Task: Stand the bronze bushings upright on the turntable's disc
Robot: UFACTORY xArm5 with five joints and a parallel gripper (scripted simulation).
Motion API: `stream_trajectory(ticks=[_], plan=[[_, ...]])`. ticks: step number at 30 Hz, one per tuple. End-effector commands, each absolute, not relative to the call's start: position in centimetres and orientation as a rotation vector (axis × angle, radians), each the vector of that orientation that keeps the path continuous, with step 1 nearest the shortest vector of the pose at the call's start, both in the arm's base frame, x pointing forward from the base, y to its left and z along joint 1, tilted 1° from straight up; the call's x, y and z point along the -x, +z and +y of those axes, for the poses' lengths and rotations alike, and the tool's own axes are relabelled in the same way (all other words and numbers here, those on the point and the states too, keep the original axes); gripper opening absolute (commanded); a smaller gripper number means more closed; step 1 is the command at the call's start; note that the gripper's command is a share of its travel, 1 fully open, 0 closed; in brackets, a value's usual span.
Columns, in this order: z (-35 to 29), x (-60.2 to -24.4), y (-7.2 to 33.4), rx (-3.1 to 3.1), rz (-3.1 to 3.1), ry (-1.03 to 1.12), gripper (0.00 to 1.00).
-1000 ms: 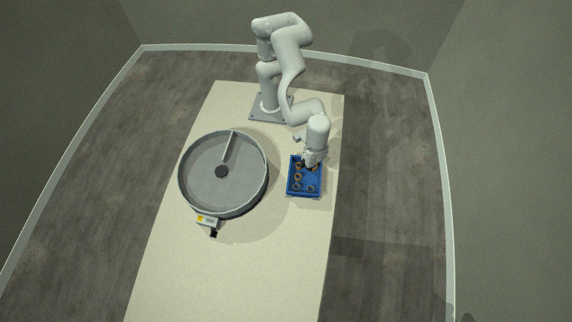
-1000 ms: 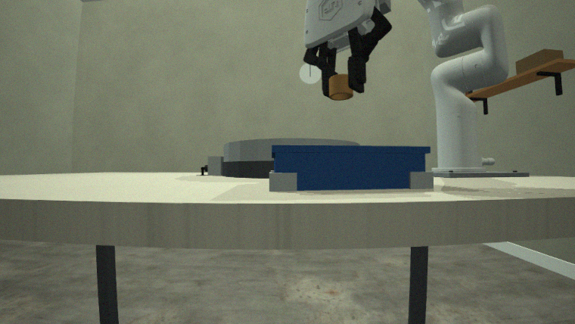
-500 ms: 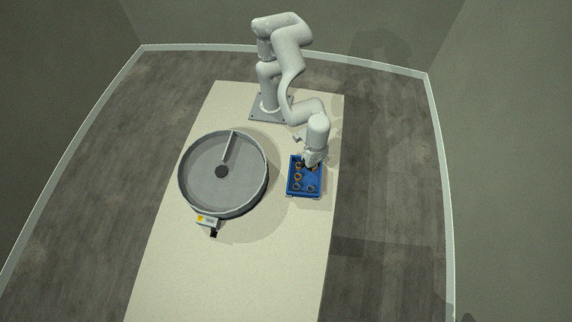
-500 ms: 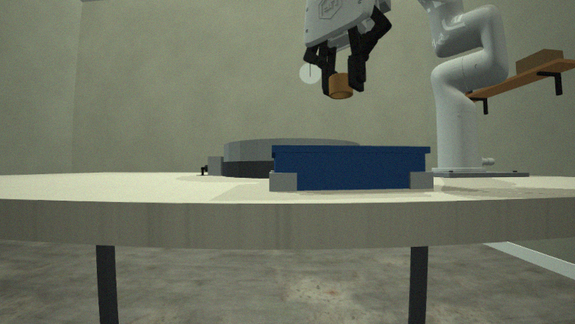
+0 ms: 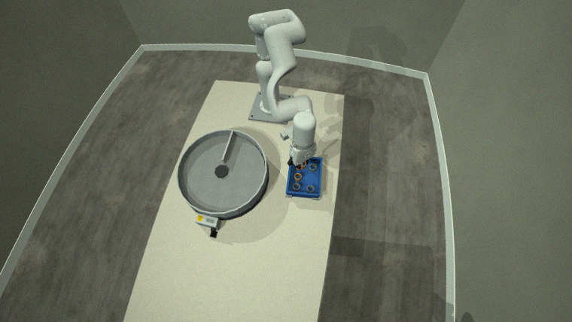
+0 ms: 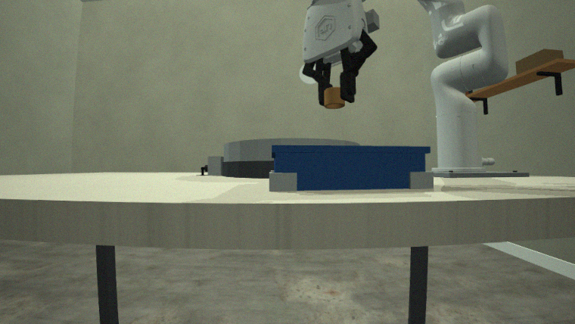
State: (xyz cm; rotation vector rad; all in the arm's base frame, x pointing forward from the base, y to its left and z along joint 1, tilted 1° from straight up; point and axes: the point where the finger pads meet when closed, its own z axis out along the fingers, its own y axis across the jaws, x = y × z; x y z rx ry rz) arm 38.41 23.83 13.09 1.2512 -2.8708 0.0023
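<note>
My gripper is shut on a bronze bushing and holds it upright, well above the blue crate. From above, the gripper hangs over the crate's far left corner. In the crate another bronze bushing stands left of centre. Steel bushings stand at the far right, near left and near right. The turntable's grey disc lies left of the crate, with a dark hub at its centre.
The disc has a raised rim and a thin bar running from the hub to the far rim. A small box with a label sits at the turntable's near edge. The arm's base stands behind the crate. A wooden shelf hangs at the right.
</note>
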Motion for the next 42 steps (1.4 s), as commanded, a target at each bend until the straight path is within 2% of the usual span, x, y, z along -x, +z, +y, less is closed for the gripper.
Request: stream_trajectory(ticks=[1, 13, 15, 23, 30, 42], plan=[[20.1, -38.6, 13.4, -1.257, -2.876, 0.000, 0.00], [5.9, -38.7, 13.5, -1.257, -2.876, -0.001, 0.00], [5.9, -38.7, 13.5, -1.257, -2.876, -0.001, 0.00], [-0.6, -38.7, 13.6, -1.257, -2.876, -0.002, 0.00], [-2.8, -38.7, 13.6, -1.257, -2.876, -0.003, 0.00], [-3.0, -38.7, 13.6, -1.257, -2.876, -0.003, 0.00]])
